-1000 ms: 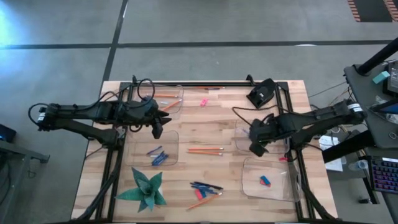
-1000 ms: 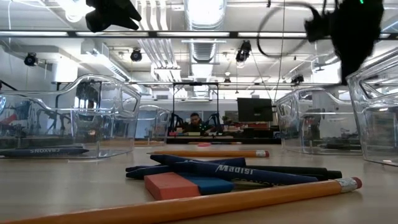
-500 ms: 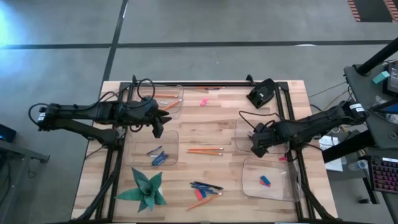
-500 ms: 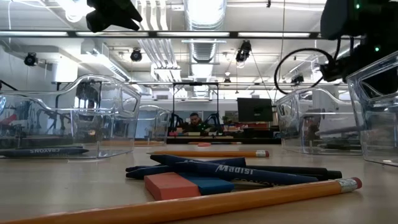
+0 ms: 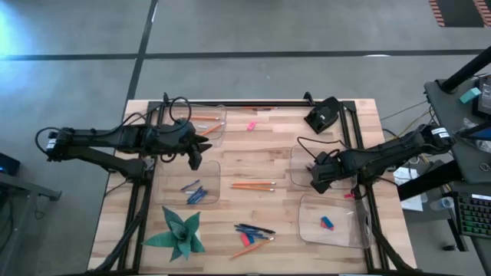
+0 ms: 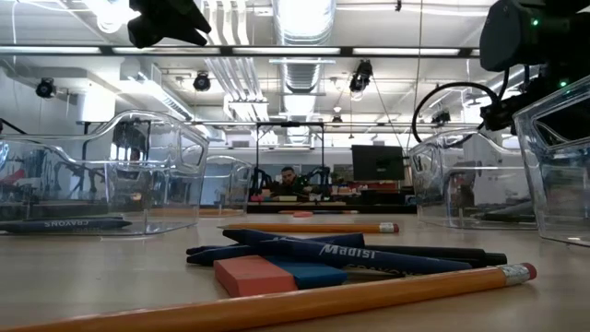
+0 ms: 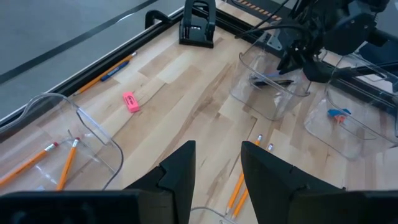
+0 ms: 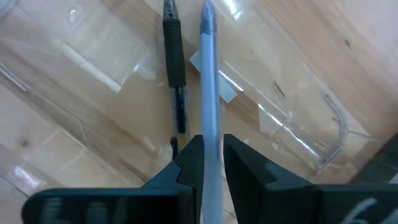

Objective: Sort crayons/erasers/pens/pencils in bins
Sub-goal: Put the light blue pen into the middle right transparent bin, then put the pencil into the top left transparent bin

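Note:
My right gripper (image 5: pixel 316 182) hangs low in the far right bin (image 5: pixel 301 157) and is shut on a pale grey-blue pen (image 8: pixel 209 81). A black pen (image 8: pixel 175 68) lies on that bin's floor beside it. My left gripper (image 7: pixel 217 174) hovers open above the left bins (image 5: pixel 207 178) with nothing between its fingers. Two pencils (image 5: pixel 253 185) lie at mid-table. Pens (image 5: pixel 255 229), a red eraser (image 5: pixel 245 239) and a pencil (image 5: pixel 248 248) lie in a heap near the front edge. A pink eraser (image 5: pixel 251 126) lies near the far edge. My right gripper pinches the pale pen's barrel (image 8: pixel 211 144) between its two fingers, which come steeply from above. The pen runs on forward from between the fingers, inside the bin. Its pointed end (image 8: pixel 207 14) is low over the bin's floor; whether it touches, I cannot tell.
The near right bin (image 5: pixel 349 230) holds a blue eraser (image 5: pixel 327 223). The far left bin (image 5: pixel 221 115) holds pencils, and the near left one holds crayons (image 5: pixel 193 192). A green leafy plant (image 5: pixel 180 234) sits at the front left. A black device (image 5: pixel 322 115) stands at the far edge.
My right gripper has come down with the pale pen into the far right bin, rolling a little as it sank. Most of the drop came early; it has since nearly stopped. My left gripper has kept still.

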Action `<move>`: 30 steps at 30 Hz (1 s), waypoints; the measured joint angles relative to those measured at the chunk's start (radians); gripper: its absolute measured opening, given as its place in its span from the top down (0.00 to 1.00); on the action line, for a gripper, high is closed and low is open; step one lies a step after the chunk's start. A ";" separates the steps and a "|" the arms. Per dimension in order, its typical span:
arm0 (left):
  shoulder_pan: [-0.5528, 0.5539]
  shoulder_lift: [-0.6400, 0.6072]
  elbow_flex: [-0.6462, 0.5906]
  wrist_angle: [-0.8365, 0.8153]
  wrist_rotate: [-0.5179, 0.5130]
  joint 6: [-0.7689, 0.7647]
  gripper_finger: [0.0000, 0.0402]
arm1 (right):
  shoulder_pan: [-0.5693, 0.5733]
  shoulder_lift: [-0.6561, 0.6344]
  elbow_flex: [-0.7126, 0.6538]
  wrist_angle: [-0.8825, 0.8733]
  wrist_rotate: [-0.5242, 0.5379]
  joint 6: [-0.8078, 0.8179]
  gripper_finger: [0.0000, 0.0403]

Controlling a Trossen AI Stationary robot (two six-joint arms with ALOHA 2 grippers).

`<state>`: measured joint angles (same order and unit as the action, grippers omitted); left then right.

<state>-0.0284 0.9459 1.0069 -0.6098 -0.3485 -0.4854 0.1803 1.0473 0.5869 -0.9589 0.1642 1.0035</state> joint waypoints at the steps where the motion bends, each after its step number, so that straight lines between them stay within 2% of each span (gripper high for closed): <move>1: 0.000 0.000 0.000 0.000 0.000 0.000 0.71 | 0.000 0.000 0.001 -0.001 0.000 0.001 0.87; 7: 0.000 0.000 0.000 0.000 0.000 -0.001 0.71 | 0.000 0.000 0.026 -0.018 -0.008 0.002 0.87; 13: 0.000 0.000 0.000 0.000 0.000 -0.006 0.71 | 0.000 0.000 0.125 -0.058 0.003 -0.019 0.87; 19: 0.000 0.000 0.000 0.003 0.000 -0.007 0.71 | 0.000 0.001 0.272 -0.039 0.171 -0.043 0.87; 24: 0.000 0.000 0.002 0.014 0.000 -0.008 0.71 | 0.000 0.003 0.360 0.095 0.299 -0.112 0.87; 30: -0.001 0.000 0.003 0.031 0.000 -0.009 0.71 | 0.000 0.015 0.367 0.343 0.311 -0.216 0.87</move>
<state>-0.0292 0.9463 1.0096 -0.5785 -0.3481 -0.4946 0.1805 1.0622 0.9542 -0.6158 0.4747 0.7872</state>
